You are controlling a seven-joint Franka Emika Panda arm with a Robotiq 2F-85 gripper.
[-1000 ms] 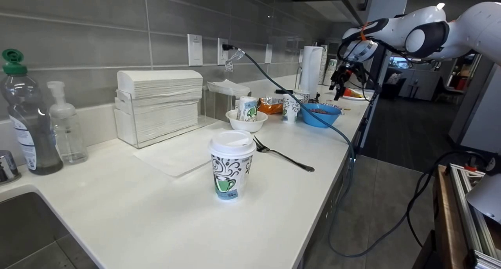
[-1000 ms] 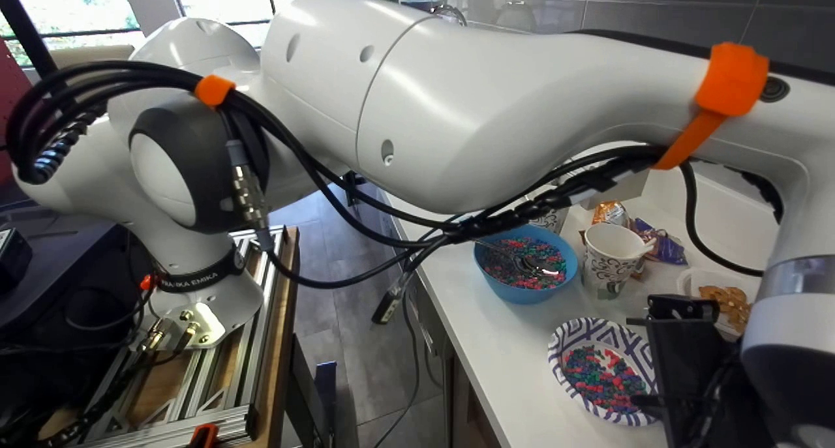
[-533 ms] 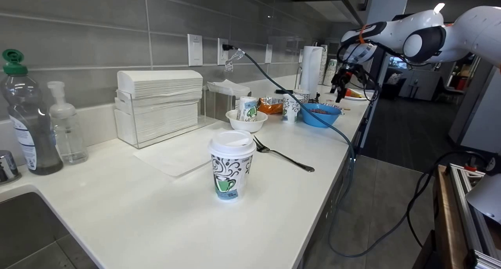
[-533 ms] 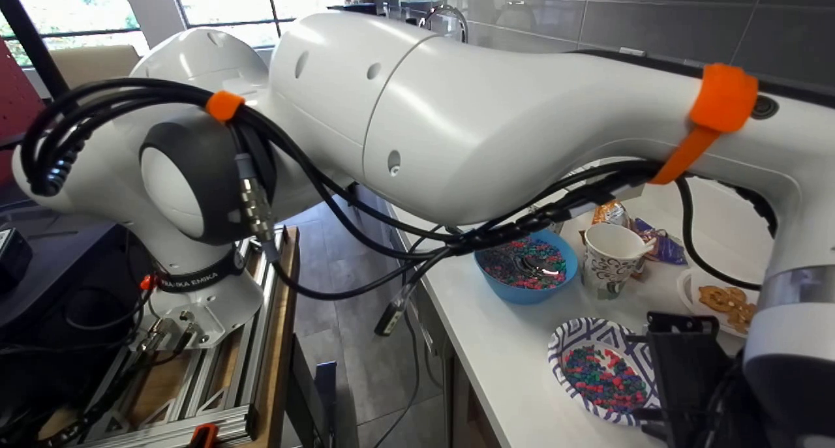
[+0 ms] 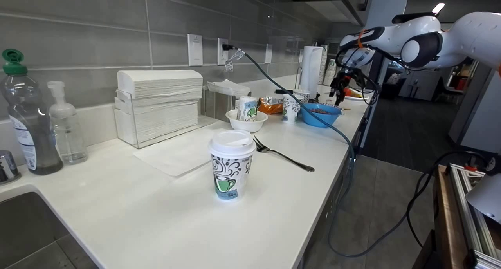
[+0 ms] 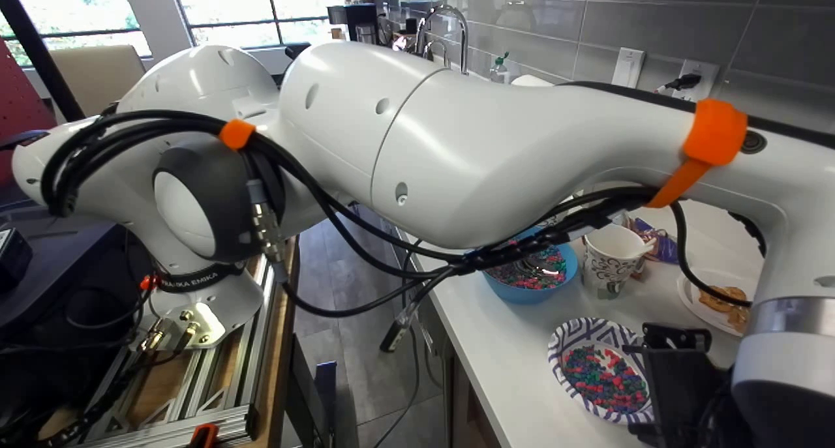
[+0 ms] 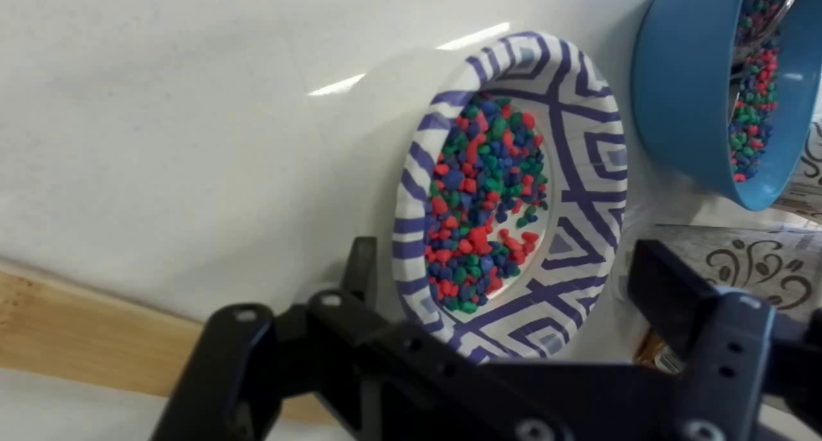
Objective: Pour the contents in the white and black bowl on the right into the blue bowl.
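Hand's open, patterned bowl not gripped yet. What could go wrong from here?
1. Spill: the patterned bowl is shallow, so its loose bits may slide out if the hand lifts it tilted.
2. Bump: in the wrist view a fingertip overlaps the cup; depth is unclear, but moving down there might knock it.
3. Scatter: the blue bowl holds bits and a metal utensil; poured bits could bounce off that.

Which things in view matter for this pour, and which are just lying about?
For the job:
patterned bowl
coloured bits in it
blue bowl
gripper, open

Just lying about:
lidded cup
fork
white bowl
green-capped bottle
orange packet
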